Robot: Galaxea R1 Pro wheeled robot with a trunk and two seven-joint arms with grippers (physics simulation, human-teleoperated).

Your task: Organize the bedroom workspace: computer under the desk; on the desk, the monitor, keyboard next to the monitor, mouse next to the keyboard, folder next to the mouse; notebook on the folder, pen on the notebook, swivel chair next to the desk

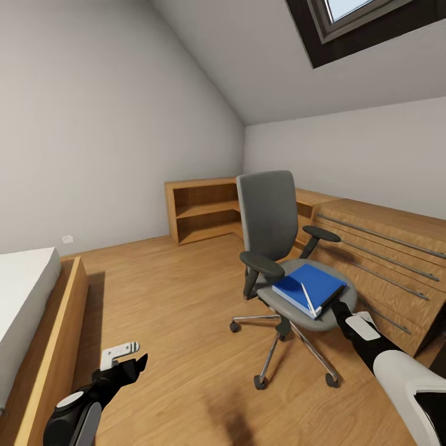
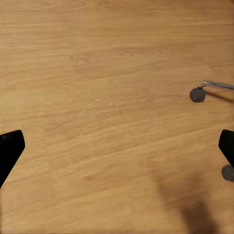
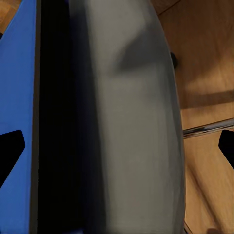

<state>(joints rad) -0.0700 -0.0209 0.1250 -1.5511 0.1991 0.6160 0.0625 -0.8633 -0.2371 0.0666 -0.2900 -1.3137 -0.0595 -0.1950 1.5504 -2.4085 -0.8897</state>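
At the centre of the frame the swivel chair (image 1: 269, 232) carries the folder (image 1: 308, 288) on its seat; no writing is legible. The right gripper (image 3: 117, 146) gapes wide beside it, empty; the left gripper (image 2: 117, 146) spreads empty over the floor (image 1: 179, 297)

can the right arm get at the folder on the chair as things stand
Probably yes. The right pincer is open and already at the seat edge beside the folder, whose black spine faces it. Nothing lies between them; the armrest is on the far side.
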